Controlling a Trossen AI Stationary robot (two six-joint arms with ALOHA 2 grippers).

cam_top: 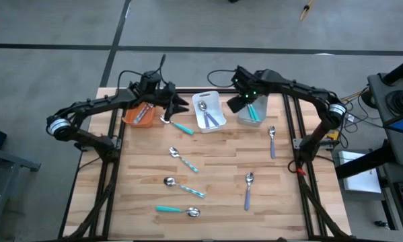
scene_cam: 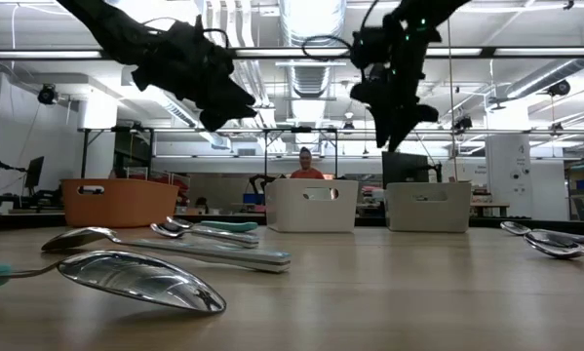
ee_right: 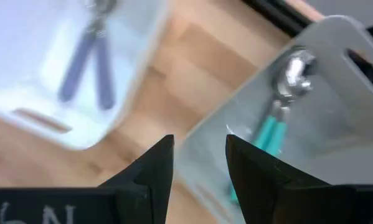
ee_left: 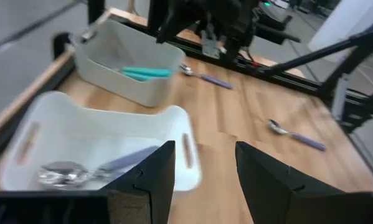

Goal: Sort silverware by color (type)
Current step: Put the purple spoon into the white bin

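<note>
Three bins stand in a row at the far edge: an orange bin (cam_top: 138, 114), a white bin (cam_top: 209, 111) with purple-handled pieces (ee_left: 121, 163), and a grey bin (cam_top: 252, 111) with teal-handled pieces (ee_right: 274, 127). On the table lie a teal spoon (cam_top: 179, 126), two striped spoons (cam_top: 184, 160) (cam_top: 185, 188), another teal spoon (cam_top: 177, 210), and two purple spoons. My left gripper (cam_top: 181, 106) hangs open and empty in the air between the orange and white bins. My right gripper (cam_top: 236, 102) hangs open and empty over the grey bin's left rim.
Both arms reach in from the left and right sides and stand high above the bins (scene_cam: 233, 107) (scene_cam: 394, 127). The table's near half (cam_top: 214, 222) holds only the scattered silverware. A person (scene_cam: 306, 164) shows in the room beyond the table.
</note>
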